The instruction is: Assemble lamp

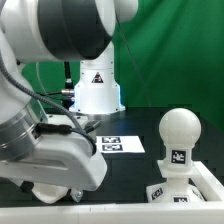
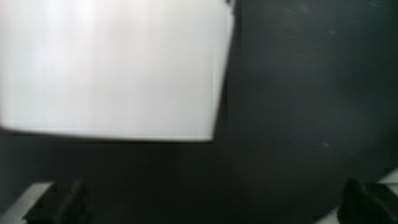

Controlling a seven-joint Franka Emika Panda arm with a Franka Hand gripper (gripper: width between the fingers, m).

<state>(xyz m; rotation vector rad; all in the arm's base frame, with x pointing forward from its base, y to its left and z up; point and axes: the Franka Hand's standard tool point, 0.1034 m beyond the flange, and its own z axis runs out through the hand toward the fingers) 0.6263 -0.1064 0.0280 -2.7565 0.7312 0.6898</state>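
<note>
The white shade [image 2: 116,65] fills much of the wrist view, lying on the black table ahead of my gripper [image 2: 217,205]. The dark fingertips [image 2: 63,200] stand wide apart with only black table between them, so the gripper is open and empty, short of the shade. In the exterior view the round-headed bulb [image 1: 180,135] stands upright on the blocky base [image 1: 188,192] at the exterior view's right. My arm [image 1: 50,150] reaches low at the exterior view's left and hides the shade there.
The marker board [image 1: 115,143] lies flat mid-table. The big white robot pedestal [image 1: 97,85] stands behind it against a green backdrop. A white rim runs along the table's near edge [image 1: 120,212].
</note>
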